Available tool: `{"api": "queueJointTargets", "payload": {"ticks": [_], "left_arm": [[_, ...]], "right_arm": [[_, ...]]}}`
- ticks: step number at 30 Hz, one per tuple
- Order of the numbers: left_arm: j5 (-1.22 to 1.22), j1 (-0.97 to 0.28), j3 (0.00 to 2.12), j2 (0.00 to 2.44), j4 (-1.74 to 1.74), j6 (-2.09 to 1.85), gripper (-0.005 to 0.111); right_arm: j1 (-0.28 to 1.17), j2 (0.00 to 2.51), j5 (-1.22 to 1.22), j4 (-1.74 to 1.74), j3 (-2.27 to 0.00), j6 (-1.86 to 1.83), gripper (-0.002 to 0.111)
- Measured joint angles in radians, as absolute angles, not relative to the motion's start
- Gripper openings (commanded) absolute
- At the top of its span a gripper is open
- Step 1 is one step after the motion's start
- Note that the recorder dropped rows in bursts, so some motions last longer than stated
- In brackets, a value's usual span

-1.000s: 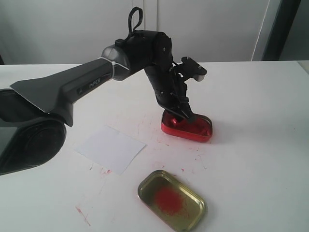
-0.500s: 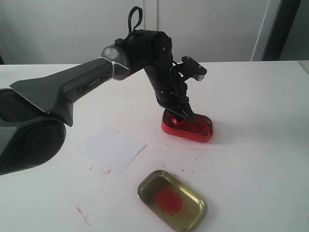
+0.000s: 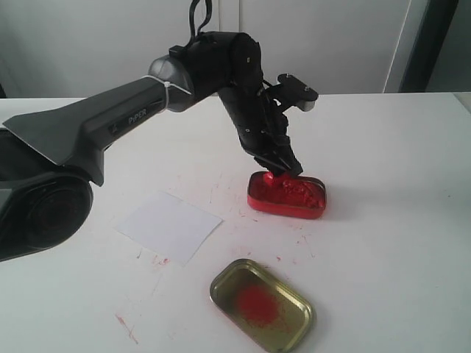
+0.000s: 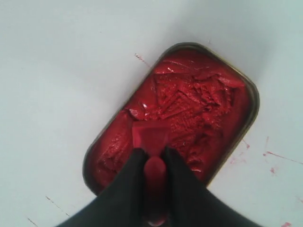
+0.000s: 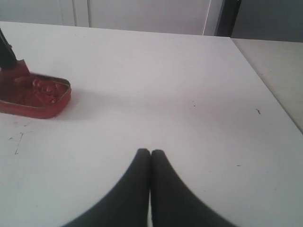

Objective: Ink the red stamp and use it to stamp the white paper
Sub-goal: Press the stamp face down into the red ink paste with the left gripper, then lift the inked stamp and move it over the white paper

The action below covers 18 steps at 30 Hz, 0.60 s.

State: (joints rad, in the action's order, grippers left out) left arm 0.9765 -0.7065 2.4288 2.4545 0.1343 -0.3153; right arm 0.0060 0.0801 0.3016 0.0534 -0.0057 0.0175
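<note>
Stamp (image 4: 150, 136) sits clamped in your left claw (image 4: 150, 152), its base over the left end of the ink tin (image 3: 294, 200). Your right claw (image 5: 150, 153) is pressed closed on nothing over the table (image 5: 189, 94). The white paper (image 3: 169, 224) lies left of the tin, well apart, gold lid (image 3: 261, 305) on the near side

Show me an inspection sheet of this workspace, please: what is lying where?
Surface: white table, flecked with red ink marks.
Job's things: red stamp over the red ink tin; white paper lies flat, no imprint seen.
Clutter: gold lid, open side up, red smear inside.
End effectors: left end effector shut on the stamp's knob; right end effector shut, holding nothing.
Cables: black cable loop on the left arm.
Surroundings: pale wall panels behind.
</note>
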Motion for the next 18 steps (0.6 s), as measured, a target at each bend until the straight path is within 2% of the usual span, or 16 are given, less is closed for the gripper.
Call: {"api": "queueJointTargets", "payload": {"ticks": [14, 18], "left_arm": [[0.989, -0.706, 2.429, 2.448, 0.136, -0.313, 0.000], [1.067, -0.706, 2.429, 2.420, 0.122, -0.270, 0.000]], "right_arm": [[0.006, 0.080, 0.302, 0.053, -0.006, 0.017, 0.000], [0.006, 0.080, 0.302, 0.053, -0.006, 0.017, 0.000]]}}
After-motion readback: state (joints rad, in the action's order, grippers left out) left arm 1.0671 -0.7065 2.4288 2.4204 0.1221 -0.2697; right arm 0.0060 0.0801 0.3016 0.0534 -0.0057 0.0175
